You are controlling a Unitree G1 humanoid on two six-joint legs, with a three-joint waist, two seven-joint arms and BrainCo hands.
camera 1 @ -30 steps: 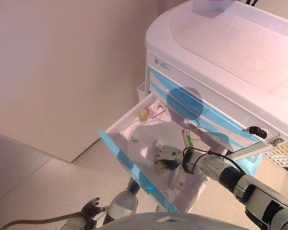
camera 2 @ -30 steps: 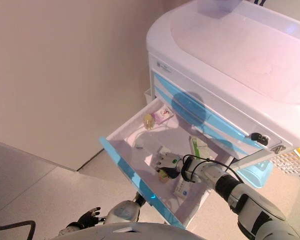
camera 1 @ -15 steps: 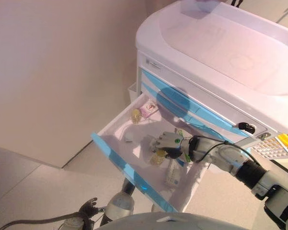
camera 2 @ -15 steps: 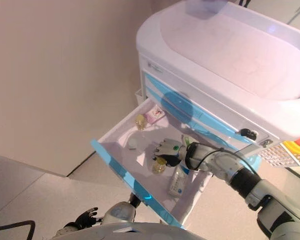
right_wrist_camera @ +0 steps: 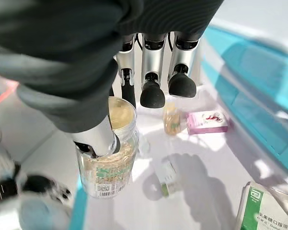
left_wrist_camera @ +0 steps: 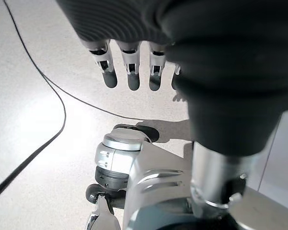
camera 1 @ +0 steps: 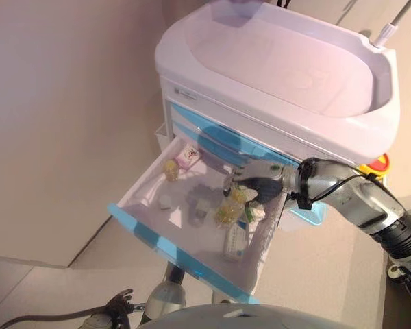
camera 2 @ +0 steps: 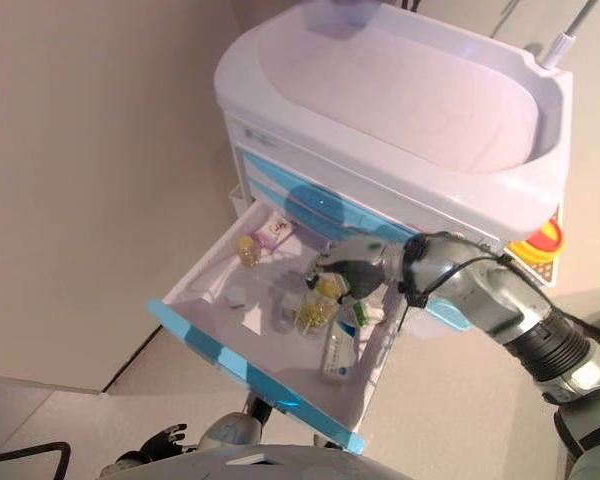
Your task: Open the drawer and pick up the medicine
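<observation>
The cart's lower drawer [camera 1: 172, 251] stands pulled out, white inside with a blue front. My right hand [camera 1: 262, 182] is shut on a clear jar of yellow medicine [camera 1: 229, 208] and holds it well above the drawer's floor; the right wrist view shows the jar [right_wrist_camera: 108, 159] pinched between thumb and fingers. In the drawer lie a small yellow bottle [camera 1: 170, 169], a pink box [camera 1: 187, 155] and a white-and-green box [camera 1: 234, 240]. My left hand [left_wrist_camera: 129, 72] hangs low near the floor, fingers relaxed, holding nothing.
The white medical cart [camera 1: 281, 75] has several closed blue-striped drawers above the open one. A plain wall [camera 1: 61, 103] runs along the left. A yellow and red item [camera 1: 378, 164] hangs at the cart's right side.
My right hand has lifted the jar off the drawer floor and drawn it toward the cart. The camera has also shifted, so the whole scene sits further left.
</observation>
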